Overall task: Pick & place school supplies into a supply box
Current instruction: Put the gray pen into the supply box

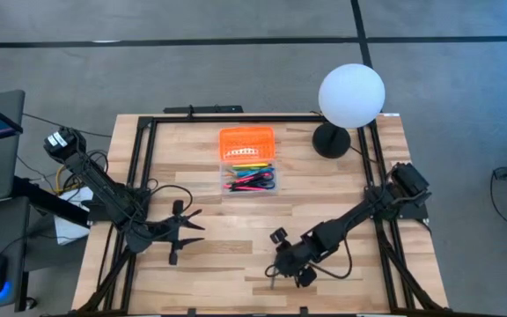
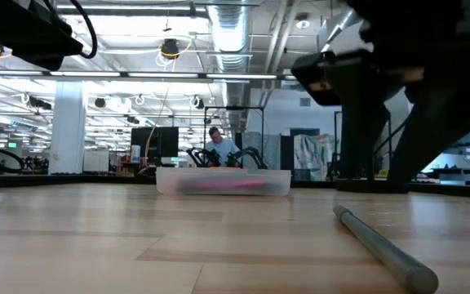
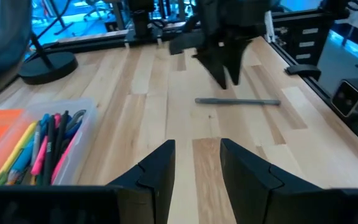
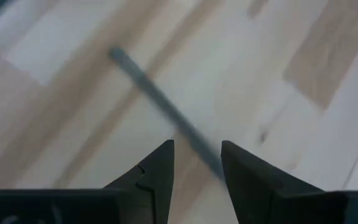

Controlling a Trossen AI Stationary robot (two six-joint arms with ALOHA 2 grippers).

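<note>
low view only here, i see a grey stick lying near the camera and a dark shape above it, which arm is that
Observer: The right arm. In the high view the right gripper hangs over the grey pencil near the table's front edge.
Operator: closed on it yet
Observer: No. The right wrist view shows the pencil flat on the wood, running between open fingers that do not touch it.
Operator: where's the left one
Observer: The left gripper waits open and empty at the table's left side, pointing toward the right arm.
Operator: box lid on
Observer: No. The supply box is open, its orange lid behind it.
</note>
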